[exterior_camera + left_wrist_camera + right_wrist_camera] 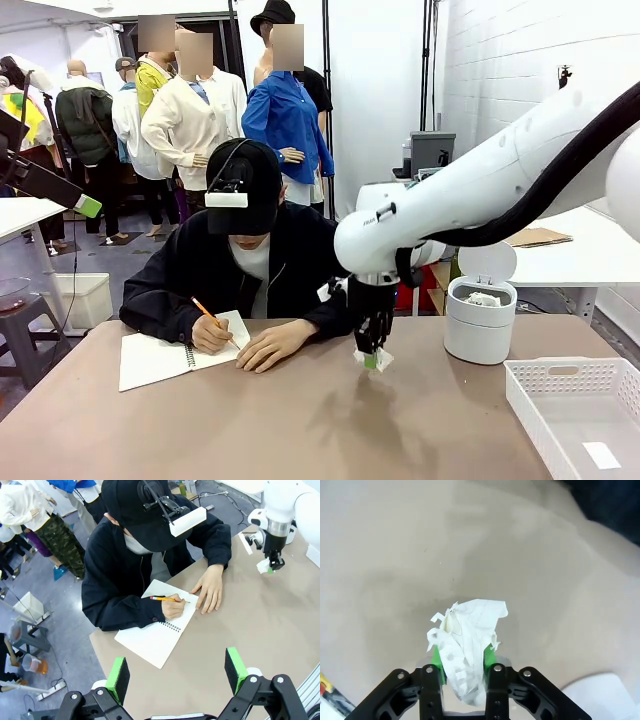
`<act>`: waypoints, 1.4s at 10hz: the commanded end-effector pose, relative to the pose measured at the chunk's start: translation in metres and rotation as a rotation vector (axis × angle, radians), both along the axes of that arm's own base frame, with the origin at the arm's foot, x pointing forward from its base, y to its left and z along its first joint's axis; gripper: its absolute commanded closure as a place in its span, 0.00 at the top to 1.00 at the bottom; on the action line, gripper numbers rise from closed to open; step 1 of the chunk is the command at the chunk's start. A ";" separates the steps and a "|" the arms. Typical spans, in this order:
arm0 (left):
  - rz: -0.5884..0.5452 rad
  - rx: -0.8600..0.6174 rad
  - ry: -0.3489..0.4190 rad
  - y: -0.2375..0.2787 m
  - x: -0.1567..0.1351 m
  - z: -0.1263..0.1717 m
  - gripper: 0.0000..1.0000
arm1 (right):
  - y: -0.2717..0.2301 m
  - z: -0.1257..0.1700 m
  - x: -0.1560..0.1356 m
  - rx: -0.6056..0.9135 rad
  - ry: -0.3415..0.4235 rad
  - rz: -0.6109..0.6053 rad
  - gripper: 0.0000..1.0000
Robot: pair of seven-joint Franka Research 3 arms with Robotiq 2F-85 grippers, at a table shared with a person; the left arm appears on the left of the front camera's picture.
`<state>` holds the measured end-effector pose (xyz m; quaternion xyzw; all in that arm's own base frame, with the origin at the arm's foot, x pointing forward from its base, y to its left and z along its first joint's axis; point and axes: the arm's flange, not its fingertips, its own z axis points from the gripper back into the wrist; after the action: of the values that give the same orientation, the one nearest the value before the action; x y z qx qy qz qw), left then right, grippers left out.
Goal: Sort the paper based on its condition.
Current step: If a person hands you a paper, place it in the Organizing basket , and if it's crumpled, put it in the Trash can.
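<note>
While the person (245, 260) bends over a spiral notebook (165, 357) at the far-left of the tabletop (260, 420), the right gripper (372, 357) hangs just above the tabletop near its middle, fingers pinched tight on a crumpled white paper wad (466, 645). In the right wrist view the wad sits btwn the green pads (489, 656) and bulges out past the tips, w/ the tan surface below it; touching or clear of the surface can't be told. From the front the same wad shows as a small white lump at the fingertips, and the left wrist view catches it far off at the right gripper's tips (266, 566).

Another crumpled paper (483, 298) lies inside the white cylindrical bin (478, 335), lid tipped up, at the tabletop's far right. A white perforated basket (575, 415) sits at the near-right corner, a small flat white slip on its floor.

Left gripper (175, 672) is up high over the tabletop, looking down on person & notebook; fingers spread wide apart, nothing btwn them.

Person's one hand (173, 607) holds an orange pencil (165, 598) on the notebook page, other hand (210, 587) flat on the tabletop just beside the notebook.
</note>
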<state>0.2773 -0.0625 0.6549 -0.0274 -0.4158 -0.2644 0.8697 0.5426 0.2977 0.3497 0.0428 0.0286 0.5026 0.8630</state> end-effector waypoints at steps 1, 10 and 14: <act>-0.001 -0.002 0.007 0.001 -0.001 0.000 1.00 | -0.012 0.036 -0.003 0.023 -0.003 -0.056 0.24; -0.001 -0.002 0.007 0.001 -0.001 0.000 1.00 | -0.121 0.151 0.011 0.029 -0.280 -0.408 0.24; -0.001 -0.002 0.007 0.001 -0.001 0.000 1.00 | -0.170 0.145 0.002 -0.091 -0.358 -0.602 0.24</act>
<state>0.2773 -0.0624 0.6550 -0.0275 -0.4159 -0.2643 0.8697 0.5578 0.1302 0.4994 -0.0472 -0.1134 0.2530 0.9596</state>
